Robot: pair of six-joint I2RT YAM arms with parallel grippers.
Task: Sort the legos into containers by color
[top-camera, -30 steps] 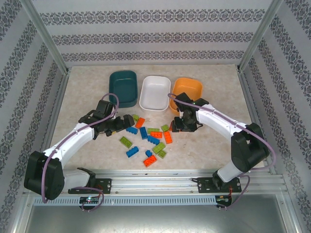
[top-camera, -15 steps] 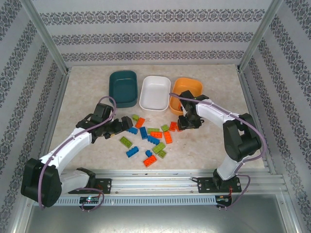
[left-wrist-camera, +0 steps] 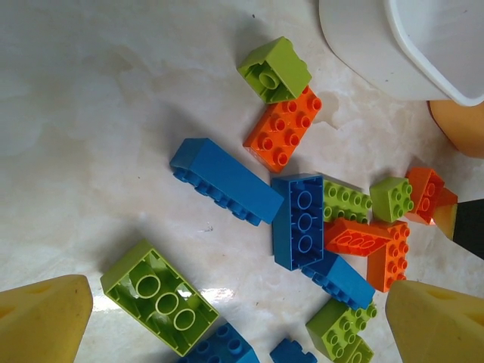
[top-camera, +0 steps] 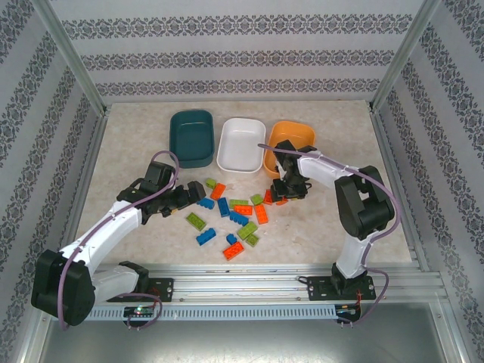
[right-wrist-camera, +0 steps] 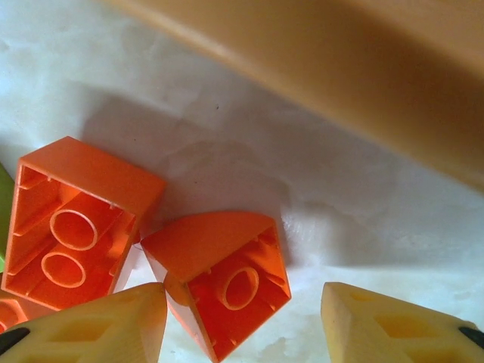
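The legos, orange-red, blue and lime green, lie scattered mid-table (top-camera: 236,215) in front of three containers: teal (top-camera: 191,136), white (top-camera: 241,144) and orange (top-camera: 293,140). My left gripper (top-camera: 195,198) hovers open at the pile's left edge. In its wrist view the left gripper (left-wrist-camera: 238,302) spans an upside-down lime brick (left-wrist-camera: 159,306) and blue bricks (left-wrist-camera: 302,219). My right gripper (top-camera: 283,190) is low beside the orange tub. Seen from its wrist, the right gripper (right-wrist-camera: 242,299) stands open around a small orange brick (right-wrist-camera: 219,265) lying on its side. The brick touches the left finger (right-wrist-camera: 113,325), with a gap to the right one.
A second orange brick (right-wrist-camera: 76,219) lies upside down just left of the small one. The orange tub's wall (right-wrist-camera: 340,68) rises close behind them. The white tub's corner (left-wrist-camera: 378,45) sits beyond the left gripper's bricks. Patterned walls enclose the table on three sides.
The right arm has folded in, its elbow swinging left, and its gripper has shifted toward the orange tub with the jaws a little wider. The left arm shifted slightly, then stayed still.
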